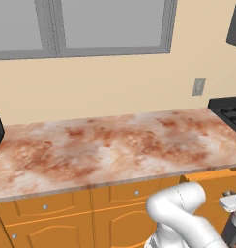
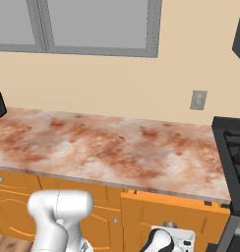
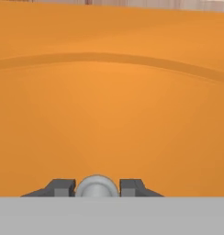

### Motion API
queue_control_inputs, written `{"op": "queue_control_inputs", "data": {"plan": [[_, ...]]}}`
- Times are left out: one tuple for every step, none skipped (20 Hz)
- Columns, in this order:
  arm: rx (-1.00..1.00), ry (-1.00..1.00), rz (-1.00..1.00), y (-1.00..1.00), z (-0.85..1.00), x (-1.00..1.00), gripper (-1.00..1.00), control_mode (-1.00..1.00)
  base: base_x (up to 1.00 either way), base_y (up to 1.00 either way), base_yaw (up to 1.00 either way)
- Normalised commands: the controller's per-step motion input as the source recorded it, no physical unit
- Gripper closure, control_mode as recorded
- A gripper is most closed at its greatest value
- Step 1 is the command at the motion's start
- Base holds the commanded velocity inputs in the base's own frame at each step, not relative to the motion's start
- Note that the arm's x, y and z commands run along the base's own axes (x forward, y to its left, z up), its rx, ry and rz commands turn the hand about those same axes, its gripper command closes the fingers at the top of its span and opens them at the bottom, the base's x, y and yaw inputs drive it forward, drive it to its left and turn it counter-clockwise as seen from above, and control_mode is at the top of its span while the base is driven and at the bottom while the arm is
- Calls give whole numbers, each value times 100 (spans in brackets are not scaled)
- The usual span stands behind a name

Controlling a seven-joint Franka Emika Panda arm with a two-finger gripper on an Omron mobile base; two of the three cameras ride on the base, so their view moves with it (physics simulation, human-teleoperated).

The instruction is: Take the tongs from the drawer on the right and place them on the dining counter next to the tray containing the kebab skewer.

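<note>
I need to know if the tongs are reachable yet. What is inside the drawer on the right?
Its inside is hidden: the drawer is barely ajar, the jaws closed around its silver knob.

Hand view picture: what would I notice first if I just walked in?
A round silver knob sits right between the gripper fingertips, against a big orange drawer front. In the base views, the long reddish marbled worktop runs under a grey window, with a black stove at its right end.

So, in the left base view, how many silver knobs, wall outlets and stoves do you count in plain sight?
Silver knobs: 3
Wall outlet: 1
Stove: 1
Total: 5
</note>
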Motion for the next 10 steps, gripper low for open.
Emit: {"op": "queue_control_inputs", "data": {"plan": [[0,5,-6,-36,-36,-89,100,-100,0,0,0],[0,5,-7,-37,-36,-91,100,-100,0,0,0],[0,5,-7,-37,-34,-91,100,-100,0,0,0],[0,5,-7,-38,-34,-91,100,-100,0,0,0],[0,5,-8,-38,-34,-91,100,-100,0,0,0],[0,6,-8,-40,-35,-94,100,-100,0,0,0],[0,6,-8,-40,-36,-96,100,-100,0,0,0],[0,7,-8,-39,-36,-95,100,-100,0,0,0],[0,7,-9,-39,-36,-94,100,-100,0,0,0],[0,7,-9,-40,-35,-94,100,-100,0,0,0]]}}
